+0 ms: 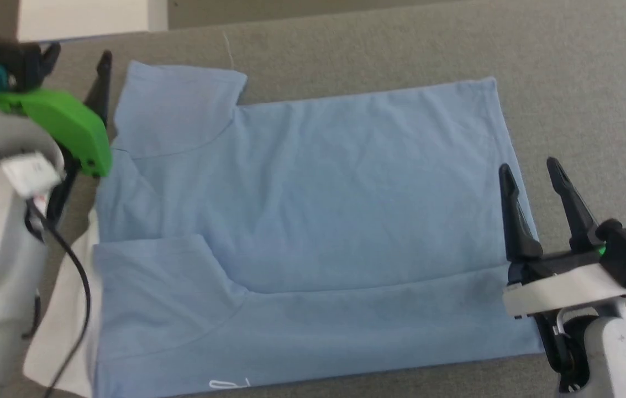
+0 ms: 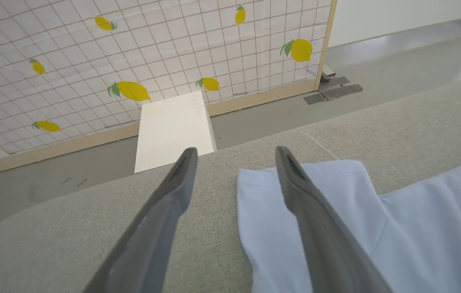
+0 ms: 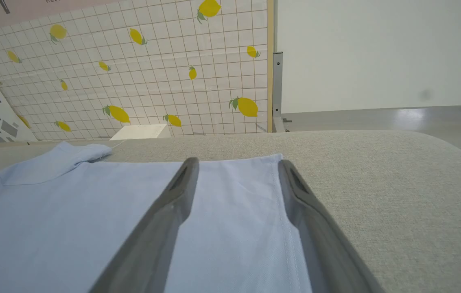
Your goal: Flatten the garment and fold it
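The garment [image 1: 318, 210] is a light blue T-shirt spread flat on the grey fabric surface [image 1: 578, 83], sleeves to the left and hem to the right. Its near long side is folded over along a straight crease. White inner fabric [image 1: 64, 315] shows at the lower left. My left gripper [image 1: 78, 55] hovers open beside the far sleeve [image 2: 315, 183]; one finger stands over bare surface, the other over the sleeve's edge. My right gripper [image 1: 529, 168] is open over the hem [image 3: 279, 211], with nothing held between its fingers.
A white box [image 2: 171, 130] stands on the floor beyond the surface's far edge, also seen small in the right wrist view [image 3: 138, 131]. Behind it is a lemon-patterned grid panel [image 2: 132, 49]. Bare grey surface lies to the right of the hem [image 3: 397, 203].
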Controlling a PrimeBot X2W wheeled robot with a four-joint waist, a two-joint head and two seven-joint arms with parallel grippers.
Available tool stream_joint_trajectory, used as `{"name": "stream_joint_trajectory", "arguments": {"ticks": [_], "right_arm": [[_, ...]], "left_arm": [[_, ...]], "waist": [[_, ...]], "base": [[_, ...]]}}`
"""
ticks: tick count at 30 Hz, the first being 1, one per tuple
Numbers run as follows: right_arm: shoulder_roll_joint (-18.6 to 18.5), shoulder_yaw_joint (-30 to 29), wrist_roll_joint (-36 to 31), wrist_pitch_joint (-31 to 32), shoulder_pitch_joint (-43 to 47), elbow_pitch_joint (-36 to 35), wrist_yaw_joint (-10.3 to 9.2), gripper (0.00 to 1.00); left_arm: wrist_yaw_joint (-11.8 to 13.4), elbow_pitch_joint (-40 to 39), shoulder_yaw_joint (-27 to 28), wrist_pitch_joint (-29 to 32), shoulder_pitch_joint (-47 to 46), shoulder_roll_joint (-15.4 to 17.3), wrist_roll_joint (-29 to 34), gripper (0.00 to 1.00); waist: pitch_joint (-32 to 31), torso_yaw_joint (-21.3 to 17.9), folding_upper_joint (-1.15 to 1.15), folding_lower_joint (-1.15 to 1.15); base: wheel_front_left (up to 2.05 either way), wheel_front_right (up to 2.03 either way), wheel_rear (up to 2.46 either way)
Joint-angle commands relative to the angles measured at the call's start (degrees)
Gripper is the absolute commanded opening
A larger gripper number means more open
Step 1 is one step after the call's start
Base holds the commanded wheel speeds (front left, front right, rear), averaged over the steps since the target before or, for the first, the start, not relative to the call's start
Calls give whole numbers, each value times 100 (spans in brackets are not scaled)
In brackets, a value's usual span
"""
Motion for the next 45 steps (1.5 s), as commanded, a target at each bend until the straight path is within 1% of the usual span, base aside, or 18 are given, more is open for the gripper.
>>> {"name": "stream_joint_trajectory", "arguments": {"ticks": [1, 4, 6, 10, 13, 17, 19, 24, 25, 26, 27, 31, 34, 37, 39, 45], "right_arm": [[-7, 54, -47, -46, -149, -42, -9, 100], [0, 136, -48, -48, -261, -43, -9, 100], [9, 184, -48, -52, -319, -43, -9, 100], [30, 286, -8, -75, -409, -25, -9, 100], [43, 367, 31, -102, -471, -2, -9, 100], [56, 446, 83, -148, -550, 34, -9, 100], [61, 474, 105, -167, -594, 49, -9, 100], [72, 514, 159, -208, -657, 90, -9, 100], [74, 517, 165, -210, -665, 100, -9, 100], [75, 520, 167, -210, -671, 108, -9, 100], [77, 524, 170, -208, -681, 117, -9, 100], [78, 531, 134, -146, -821, 114, -9, 100], [77, 446, 51, -2, -1154, 101, -9, 100], [81, 228, -3, 513, -1718, 243, -9, 100], [85, 114, -50, 1144, -2117, 462, -9, 100], [91, -194, -188, 3318, -3345, 1283, -9, 100]], "left_arm": [[-84, 192, -45, 263, -313, 37, -81, 100], [-153, 552, -91, 887, -753, 42, -196, 100], [-106, 761, -89, 1332, -993, 63, -269, 100], [62, 1017, -38, 2093, -1332, 122, -405, 100], [298, 1111, 13, 2577, -1481, 187, -454, 100], [577, 1107, 69, 3026, -1568, 281, -482, 100], [679, 1061, 78, 3184, -1579, 334, -477, 100], [832, 955, 109, 3627, -1465, 350, -636, 100], [838, 913, 84, 3757, -1427, 373, -654, 71], [847, 869, 73, 3824, -1405, 393, -663, 29], [860, 805, 69, 3875, -1383, 417, -671, 0], [866, 571, 50, 3897, -1331, 504, -647, 0], [863, 456, 54, 3812, -1317, 531, -632, 0], [875, 419, 47, 3772, -1305, 519, -636, 0], [868, 395, 34, 3751, -1310, 507, -639, 0], [803, 279, -24, 3669, -1381, 434, -652, 0]], "waist": [[471, -347, 0, 0], [629, -465, 0, 0], [721, -541, 0, 0], [875, -673, 0, 0], [980, -764, 0, 0], [1100, -855, 0, 0], [1161, -893, 0, 0], [1236, -945, 0, 0], [1245, -948, 0, 0], [1251, -950, 0, 0], [1259, -953, 0, 0], [1290, -950, 0, 0], [1325, -938, 0, 0], [1345, -912, 0, 0], [1362, -875, 0, 0], [1449, -693, 0, 0]], "base": [[0, 0, 0], [0, 0, 0], [0, 0, 0], [0, 0, 0], [0, 0, 0], [0, 0, 0], [0, 0, 0], [0, 0, 0], [0, 0, 0], [0, 0, 0], [0, 0, 0], [0, 0, 0], [0, 0, 0], [0, 0, 0], [0, 0, 0], [0, 0, 0]]}}
